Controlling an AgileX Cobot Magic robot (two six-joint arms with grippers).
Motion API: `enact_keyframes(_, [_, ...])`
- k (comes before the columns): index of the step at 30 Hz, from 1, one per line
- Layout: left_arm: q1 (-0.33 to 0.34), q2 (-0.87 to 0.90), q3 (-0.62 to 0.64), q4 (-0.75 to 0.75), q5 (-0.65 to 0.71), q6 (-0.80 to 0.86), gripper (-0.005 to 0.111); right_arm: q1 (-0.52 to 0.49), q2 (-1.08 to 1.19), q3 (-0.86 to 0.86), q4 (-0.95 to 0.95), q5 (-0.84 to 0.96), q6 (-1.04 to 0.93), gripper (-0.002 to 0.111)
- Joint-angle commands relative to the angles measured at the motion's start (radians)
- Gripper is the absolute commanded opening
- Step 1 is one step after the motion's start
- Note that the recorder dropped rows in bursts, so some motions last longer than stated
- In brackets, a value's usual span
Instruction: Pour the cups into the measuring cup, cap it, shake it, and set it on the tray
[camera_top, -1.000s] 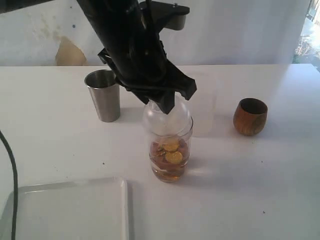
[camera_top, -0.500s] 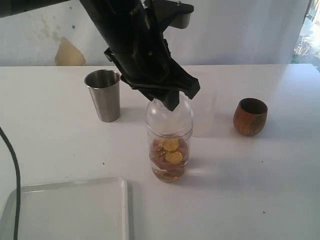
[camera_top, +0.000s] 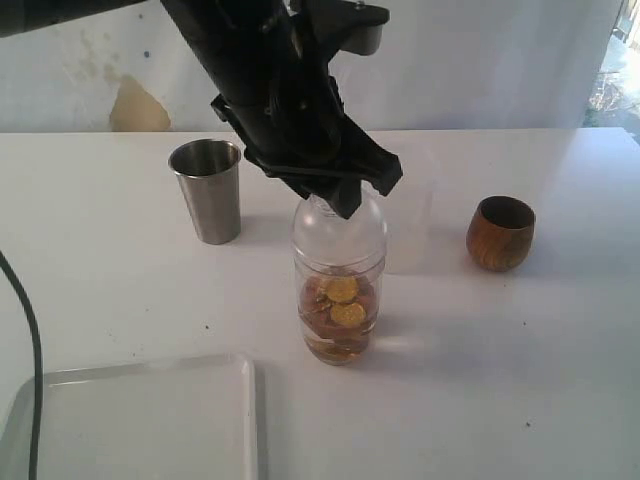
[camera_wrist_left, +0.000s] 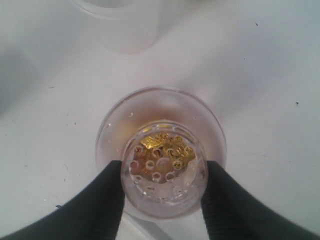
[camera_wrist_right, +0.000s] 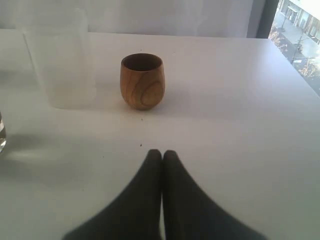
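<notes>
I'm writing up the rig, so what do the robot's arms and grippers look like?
The left arm is bulky matte black, with a grey rounded part at its top. The left gripper and right gripper have smooth black fingers tapering to rounded tips. A thin dark cable curves down the exterior view's left side. No markings show.

no words, numbers or signs can be read anywhere in these pictures. nothing on the measuring cup (camera_top: 338, 300) or on the cap (camera_wrist_left: 164, 167) is clear enough to read.
</notes>
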Motion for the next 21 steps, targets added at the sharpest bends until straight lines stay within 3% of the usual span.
enact_keyframes(1, [-0.003, -0.004, 0.001, 0.007, -0.014, 0.002, 0.053, 0.005, -0.006, 0.007, 0.0, -0.001, 0.006, 0.0])
enact_keyframes(6, [-0.003, -0.004, 0.001, 0.007, -0.028, 0.002, 0.064, 0.005, -0.006, 0.007, 0.0, -0.001, 0.006, 0.0])
enact_keyframes(15, [-0.003, -0.012, -0.001, 0.002, -0.108, 0.022, 0.064, 0.005, -0.006, 0.007, 0.0, -0.001, 0.006, 0.0])
enact_keyframes(19, [-0.003, -0.026, -0.001, -0.005, -0.145, 0.022, 0.056, 0.005, -0.006, 0.007, 0.0, -0.001, 0.006, 0.0])
enact_keyframes(21, [-0.003, -0.036, -0.001, -0.018, -0.149, 0.049, 0.045, 0.005, -0.006, 0.007, 0.0, -0.001, 0.006, 0.0])
